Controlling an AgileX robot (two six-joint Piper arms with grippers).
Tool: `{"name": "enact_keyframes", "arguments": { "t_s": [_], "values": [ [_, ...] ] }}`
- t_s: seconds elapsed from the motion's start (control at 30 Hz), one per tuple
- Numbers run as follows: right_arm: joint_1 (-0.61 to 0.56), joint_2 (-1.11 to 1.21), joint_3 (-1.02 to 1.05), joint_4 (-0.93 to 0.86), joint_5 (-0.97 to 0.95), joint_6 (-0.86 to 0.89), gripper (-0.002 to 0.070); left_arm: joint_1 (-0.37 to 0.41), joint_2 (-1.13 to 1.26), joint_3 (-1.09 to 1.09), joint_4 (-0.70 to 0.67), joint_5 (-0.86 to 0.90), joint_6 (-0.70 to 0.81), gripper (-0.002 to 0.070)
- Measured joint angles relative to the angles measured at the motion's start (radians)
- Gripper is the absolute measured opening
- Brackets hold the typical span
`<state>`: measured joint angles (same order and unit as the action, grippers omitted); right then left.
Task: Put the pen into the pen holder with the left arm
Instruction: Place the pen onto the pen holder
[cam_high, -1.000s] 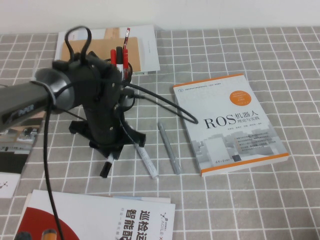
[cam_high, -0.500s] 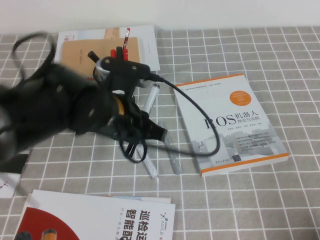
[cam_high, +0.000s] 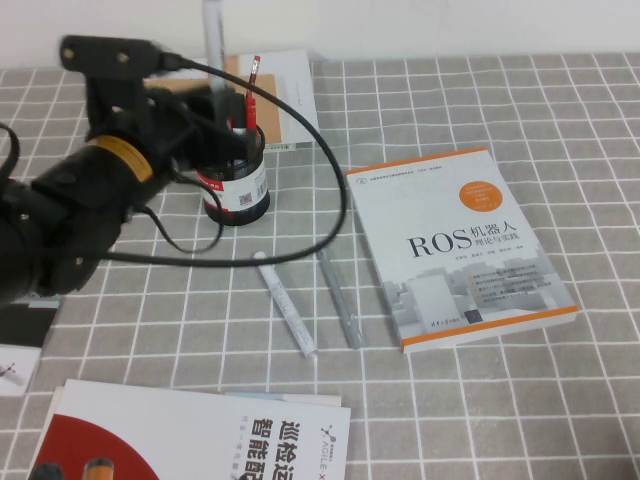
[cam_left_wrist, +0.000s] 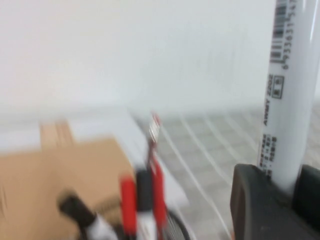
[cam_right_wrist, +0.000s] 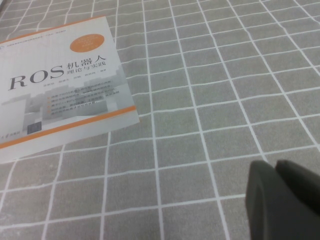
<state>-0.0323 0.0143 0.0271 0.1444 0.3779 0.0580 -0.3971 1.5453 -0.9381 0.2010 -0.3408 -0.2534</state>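
Transport step: pen gripped, carried up near the holder, not yet inserted.

Left gripper (cam_left_wrist: 287, 200) sits upper left in the high view, fingers clamped on the pen (cam_left_wrist: 287, 95), which stands upright with its barrel (cam_high: 212, 30) poking above the arm. Pen holder (cam_high: 238, 190) is just right of and below the wrist, already holding red and black pens. Next, as I read it: centre the pen over the cup mouth, lower, release. Right gripper (cam_right_wrist: 285, 200) is off the high view, over bare cloth near the ROS book (cam_right_wrist: 55, 85), fingers together, nothing held.
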Motion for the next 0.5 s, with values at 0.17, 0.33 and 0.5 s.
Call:
{"name": "enact_keyframes", "arguments": {
  "t_s": [0.17, 0.33, 0.5],
  "values": [
    [0.0, 0.0, 0.0, 0.0, 0.0, 0.0, -0.0015, 0.072, 0.101, 0.0, 0.002, -0.258, 0.0, 0.0104],
    [0.0, 0.0, 0.0, 0.0, 0.0, 0.0, -0.0015, 0.114, 0.21, -0.007, -0.015, -0.367, 0.0, 0.0104],
    [0.0, 0.0, 0.0, 0.0, 0.0, 0.0, -0.0015, 0.125, 0.305, -0.061, -0.018, -0.374, -0.01, 0.0104]
  ]
}}
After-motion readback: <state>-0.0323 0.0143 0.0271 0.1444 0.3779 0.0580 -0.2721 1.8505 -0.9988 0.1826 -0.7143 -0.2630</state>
